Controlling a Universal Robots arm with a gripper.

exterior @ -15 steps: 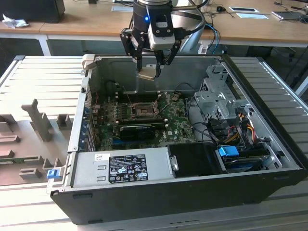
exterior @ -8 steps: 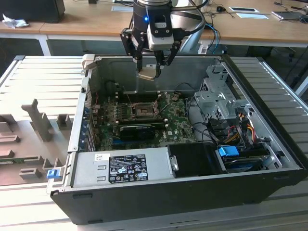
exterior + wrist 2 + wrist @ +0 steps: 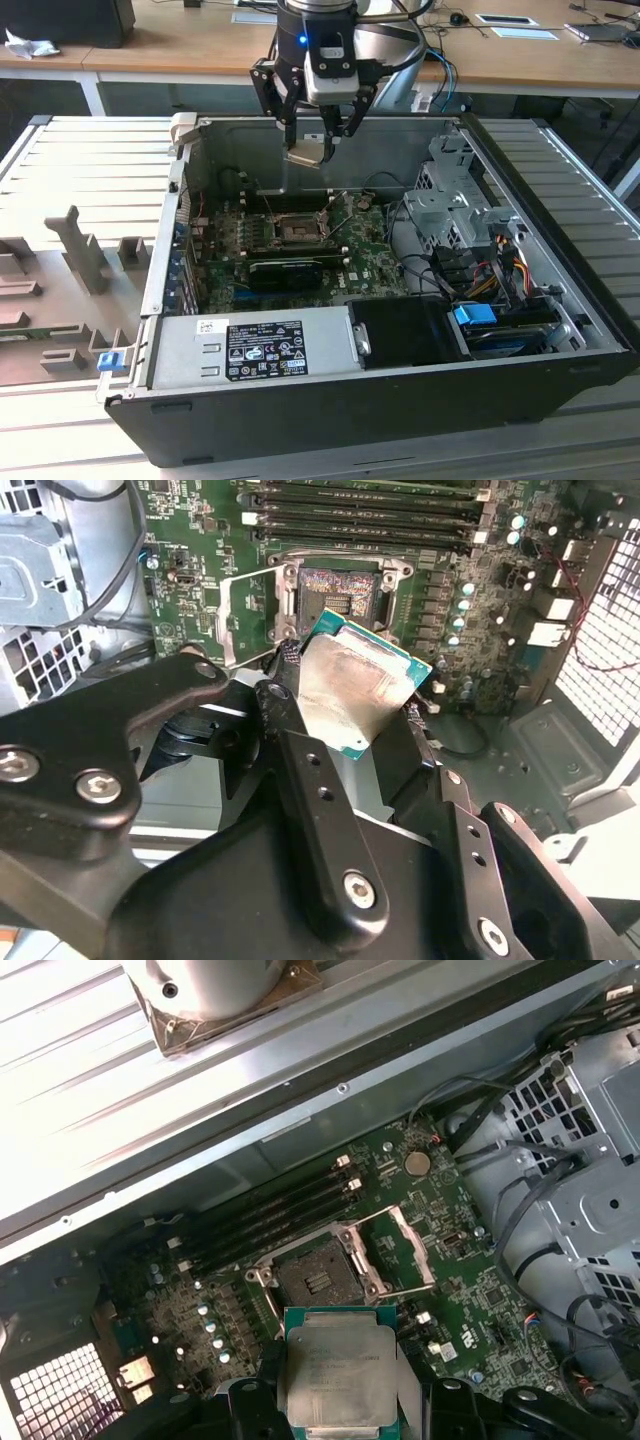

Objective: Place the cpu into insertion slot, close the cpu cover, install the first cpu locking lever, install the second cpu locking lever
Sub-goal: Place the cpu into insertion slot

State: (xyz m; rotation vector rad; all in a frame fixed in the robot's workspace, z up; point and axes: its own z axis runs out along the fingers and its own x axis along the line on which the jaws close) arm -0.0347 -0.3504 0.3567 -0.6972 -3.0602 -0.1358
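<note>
My gripper [image 3: 312,140] hangs above the open computer case, shut on the cpu [image 3: 307,152], a flat silver-topped chip with a green edge. In both wrist views the cpu [image 3: 355,695] [image 3: 338,1375] sits between the black fingers [image 3: 300,750], tilted and well above the board. The insertion slot [image 3: 298,231] [image 3: 335,588] [image 3: 315,1278] lies open on the green motherboard, below and a little ahead of the chip. The cpu cover [image 3: 250,620] [image 3: 398,1250], a silvery frame, stands swung open at one side of the slot.
A black card [image 3: 285,270] lies across the board just in front of the slot. Memory slots [image 3: 370,510] run along its far side. A power supply [image 3: 250,350] sits at the case front, and a drive cage [image 3: 455,200] with cables on the exterior view's right.
</note>
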